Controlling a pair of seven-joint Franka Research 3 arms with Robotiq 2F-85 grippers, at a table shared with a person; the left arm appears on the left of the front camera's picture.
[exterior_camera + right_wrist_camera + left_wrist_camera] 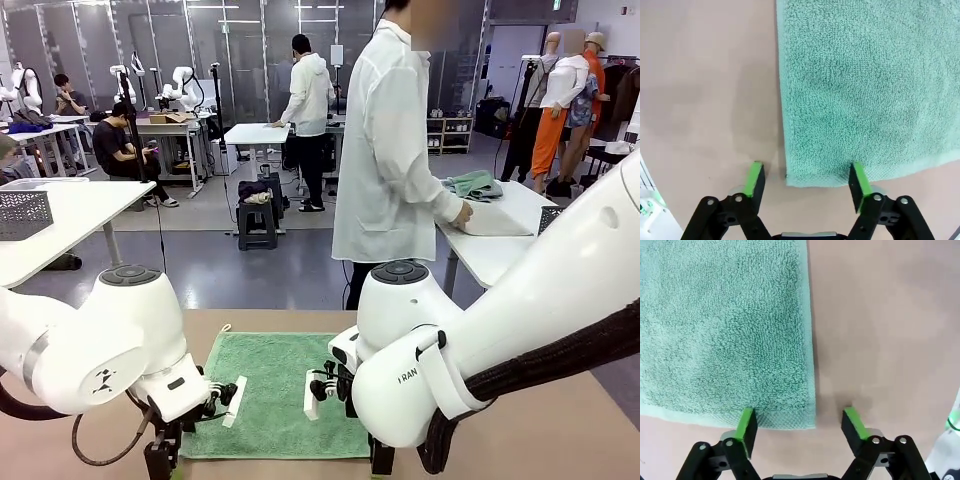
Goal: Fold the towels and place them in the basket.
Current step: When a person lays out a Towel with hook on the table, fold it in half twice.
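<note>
Front view: mint towel (275,385) flat on tan table (290,320), lab (210,215) behind; L gripper (798,412) & R gripper (806,166) wide at corners.

we look across a large, evenly lit workroom with a smooth grey floor (220,250). the far wall (240,50) is made of tall dark panels in pale frames, with bright strips of light near its top. on the left a white table (80,215) carries a pale grey mesh basket (22,213). a second white table (255,133) stands far off in the middle, and a third (495,255) stands on the right. a black step stool (257,228) sits on the floor between them. low shelving (448,135) lines the far right. nearest us lies a tan tabletop (590,435).
</note>
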